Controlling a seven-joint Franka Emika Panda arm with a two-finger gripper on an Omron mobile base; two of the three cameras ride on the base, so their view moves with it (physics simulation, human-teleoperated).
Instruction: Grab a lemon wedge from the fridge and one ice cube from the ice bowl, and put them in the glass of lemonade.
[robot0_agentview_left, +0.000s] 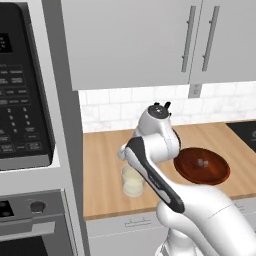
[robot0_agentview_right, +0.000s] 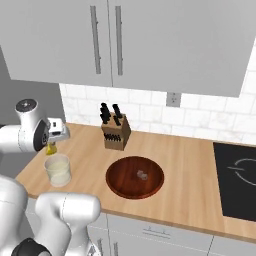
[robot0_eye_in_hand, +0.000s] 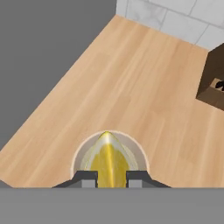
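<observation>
Gripper pinching lemon wedge — seemingly just above glass of lemonade rim

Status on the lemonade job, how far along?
Done: the lemon wedge is out of the fridge and clamped in the gripper. In hand: the gripper hangs right over the glass of lemonade, wedge not yet dropped in. Left: release it, then fetch an ice cube from the ice bowl, where cubes are lying, and add it to the glass.
</observation>
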